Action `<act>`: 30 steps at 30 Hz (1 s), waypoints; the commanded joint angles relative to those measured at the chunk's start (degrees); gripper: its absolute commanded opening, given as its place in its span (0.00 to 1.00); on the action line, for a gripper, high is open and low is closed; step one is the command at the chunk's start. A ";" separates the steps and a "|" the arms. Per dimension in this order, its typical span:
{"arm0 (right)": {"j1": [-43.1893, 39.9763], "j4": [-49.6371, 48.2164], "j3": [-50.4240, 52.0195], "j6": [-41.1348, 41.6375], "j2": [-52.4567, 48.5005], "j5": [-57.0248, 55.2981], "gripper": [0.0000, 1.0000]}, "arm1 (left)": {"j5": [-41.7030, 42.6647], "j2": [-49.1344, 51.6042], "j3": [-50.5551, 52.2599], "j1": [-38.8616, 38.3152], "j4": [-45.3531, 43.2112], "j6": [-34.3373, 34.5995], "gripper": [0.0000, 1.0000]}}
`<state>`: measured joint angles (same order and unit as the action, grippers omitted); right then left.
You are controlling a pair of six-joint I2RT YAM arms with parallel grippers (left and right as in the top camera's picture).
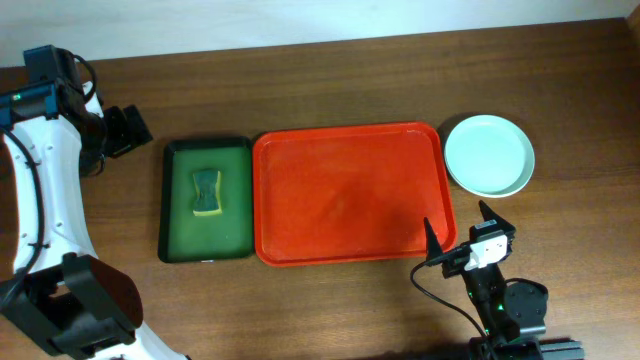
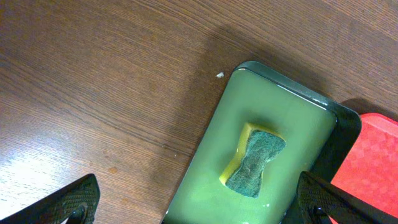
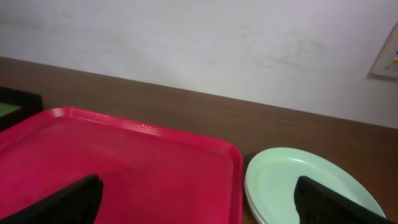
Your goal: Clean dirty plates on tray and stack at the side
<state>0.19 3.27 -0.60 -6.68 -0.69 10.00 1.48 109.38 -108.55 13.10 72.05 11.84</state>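
Note:
The red-orange tray lies in the middle of the table with nothing on it; its far right corner shows in the right wrist view. The plates sit stacked on the wood right of the tray, a pale mint one on top, also in the right wrist view. My right gripper is open and empty, near the tray's front right corner. My left gripper is open and empty at the far left, left of the green tray.
A dark green tray holds a yellow-and-green sponge, left of the red tray; both show in the left wrist view. A small white crumb lies on the wood. A wall stands behind the table.

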 commanded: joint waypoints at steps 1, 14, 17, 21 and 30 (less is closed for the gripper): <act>-0.22 0.42 0.28 -0.39 0.44 -0.31 0.98 | 0.22 -4.26 -0.42 0.00 0.07 0.15 0.99; -0.22 0.42 0.28 -0.39 0.44 -0.31 0.98 | 0.22 -41.18 -0.42 -0.31 0.09 0.15 0.99; -0.22 0.42 0.28 -0.37 0.44 -0.31 0.98 | 0.22 -44.15 -0.42 -0.31 0.81 0.15 0.99; -0.22 0.42 0.28 -0.39 0.44 -0.31 0.98 | 0.22 -46.49 -0.42 -0.35 6.29 0.15 0.99; -0.22 0.42 0.28 -0.39 0.44 -0.31 0.98 | -0.02 -49.40 -0.35 -1.27 17.77 0.13 0.99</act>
<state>0.19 3.25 -0.60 -6.68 -0.69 10.00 1.48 60.95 -108.64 12.88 89.03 11.84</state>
